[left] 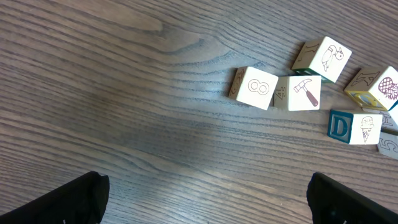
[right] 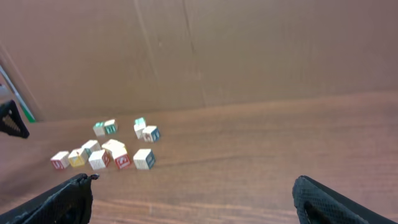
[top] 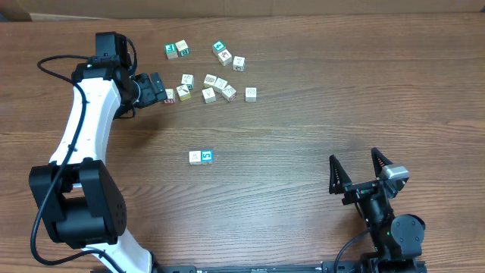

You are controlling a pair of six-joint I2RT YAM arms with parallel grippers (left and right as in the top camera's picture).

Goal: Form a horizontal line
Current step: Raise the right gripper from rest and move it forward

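Mid-table, the horizontal line is a whitish cube (top: 195,157) touching a blue-faced cube with a white "5" (top: 207,156) on its right. My left gripper (top: 163,89) is open at the left end of the loose cube cluster (top: 216,85), close to a red-sided cube (top: 170,94). In the left wrist view its fingers (left: 68,202) stand wide apart over bare wood. Cubes with an "8" (left: 257,88), a hammer (left: 305,92) and a bird (left: 326,57) lie ahead of it to the right. My right gripper (top: 353,157) is open at the front right, empty (right: 193,199).
Further cubes lie at the back: a green-faced pair (top: 176,50) and three more (top: 227,54). The right wrist view shows the whole cluster (right: 112,152) far off to the left, with a brown cardboard wall (right: 249,50) behind the table.
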